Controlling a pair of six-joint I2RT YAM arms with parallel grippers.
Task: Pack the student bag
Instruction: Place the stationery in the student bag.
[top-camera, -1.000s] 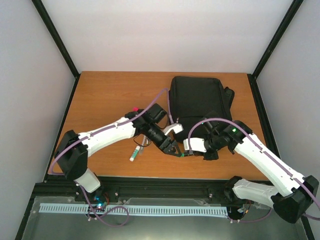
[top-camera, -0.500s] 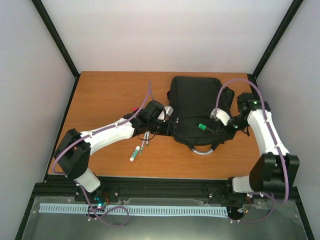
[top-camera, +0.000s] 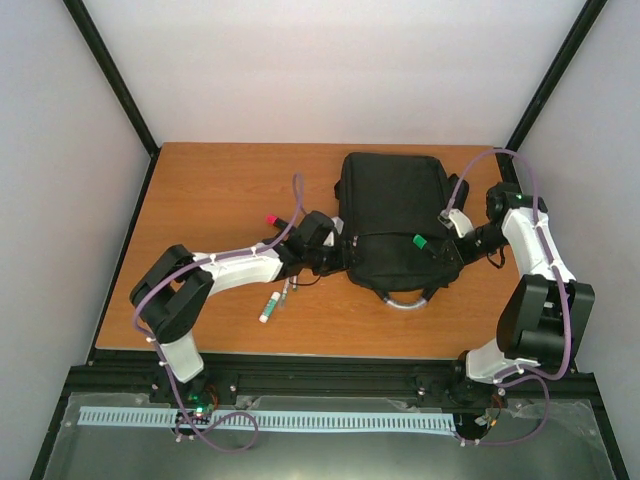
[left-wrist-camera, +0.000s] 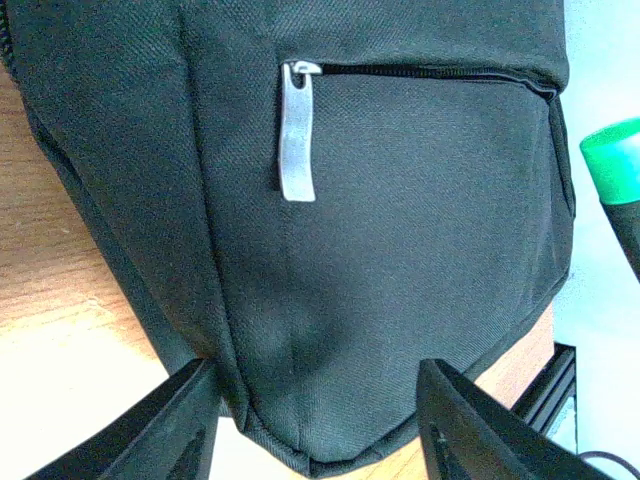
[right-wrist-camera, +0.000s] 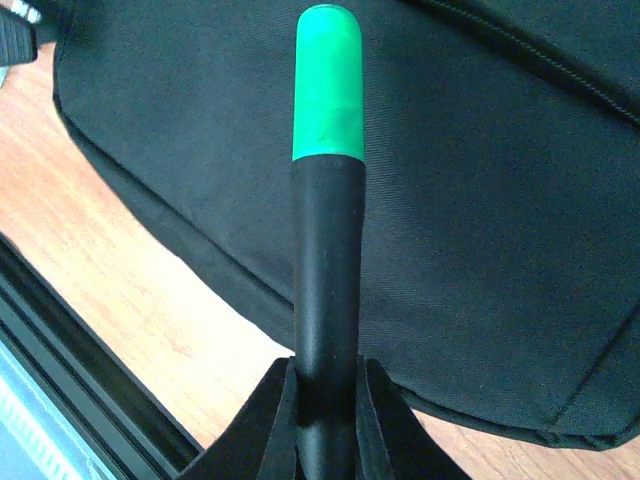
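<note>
The student bag, a large black backpack of soft fabric (top-camera: 395, 210), lies flat on the brown wooden desk (top-camera: 220, 180), directly ahead of my left jaws and beneath my right jaws. My left jaws stand apart with a rounded corner of the bag between their tips; I cannot tell whether they already press the cloth. Beyond them I see the flat silver zip pull (left-wrist-camera: 298, 130) at one end of the front pocket zip, and this zip looks closed. My right jaws are clenched on the tail end of a black marker pen with a green cap (right-wrist-camera: 327, 250), which points straight forward from them over the front panel of the bag. I judge that the bag will handle as a limp and rather light thing. The fabric will fold, wrinkle and slide on the smooth desk if I pull at one place only, so a pinch on the loose corner gives little control. Better places to take hold are, I think, the metal zip pull, small and slippery but stiff, for opening the pocket, and the curved grey handle (top-camera: 405, 300) at the bag's end nearer to my bases, for keeping the bag in place. The marker is stiff, smooth and light, and it needs a firm grip at its end. A white pen with a green end (top-camera: 268, 307) lies on the desk behind my left jaws, apart from the bag.
</note>
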